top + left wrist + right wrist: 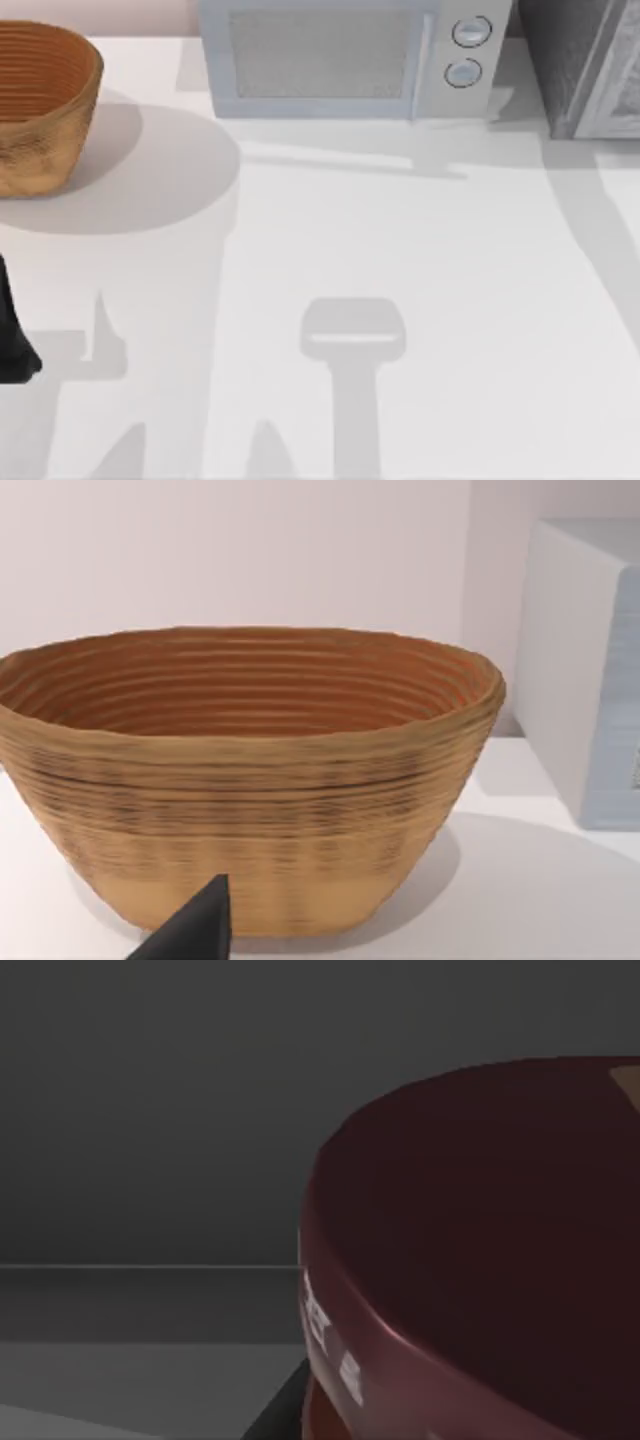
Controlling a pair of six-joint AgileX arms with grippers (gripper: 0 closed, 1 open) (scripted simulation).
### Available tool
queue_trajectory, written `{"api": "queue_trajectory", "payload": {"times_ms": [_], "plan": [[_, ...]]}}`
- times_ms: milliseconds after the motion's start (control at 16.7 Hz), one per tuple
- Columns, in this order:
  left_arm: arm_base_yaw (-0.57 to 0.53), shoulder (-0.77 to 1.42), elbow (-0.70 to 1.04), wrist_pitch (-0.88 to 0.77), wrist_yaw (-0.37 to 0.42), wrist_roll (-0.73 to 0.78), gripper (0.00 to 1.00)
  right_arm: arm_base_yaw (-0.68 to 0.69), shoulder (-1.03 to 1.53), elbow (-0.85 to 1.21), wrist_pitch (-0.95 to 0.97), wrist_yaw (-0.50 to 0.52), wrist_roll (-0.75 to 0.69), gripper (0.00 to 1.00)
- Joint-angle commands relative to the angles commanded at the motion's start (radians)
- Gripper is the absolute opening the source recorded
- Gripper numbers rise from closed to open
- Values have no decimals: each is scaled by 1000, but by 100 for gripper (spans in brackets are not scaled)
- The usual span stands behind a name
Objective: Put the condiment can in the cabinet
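The condiment can (480, 1260) looms very close in the right wrist view, showing its dark maroon lid and a strip of label below the rim. Around it are the dark grey inner walls of the cabinet (150, 1110). My right gripper (330, 1422) is shut on the can, with one dark finger (275, 1415) against the can's side. From above, the cabinet (580, 60) stands at the back right corner, partly cut off by the picture's edge. My left gripper (200, 935) is parked at the table's left edge (12, 345), facing the basket.
A woven basket (40, 105) sits at the back left and looks empty in the left wrist view (250, 780). A light grey microwave (350, 60) with two round knobs stands at the back centre, between basket and cabinet.
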Motion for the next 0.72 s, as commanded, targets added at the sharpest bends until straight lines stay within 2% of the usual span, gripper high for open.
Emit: {"api": "queue_trajectory", "payload": {"times_ms": [360,720], "plan": [[0,0,0,0,0,0,100,-9,13,6,4,-4,2,0],[0,0,0,0,0,0,100,-48,283,228,33,-37,1,0]]}}
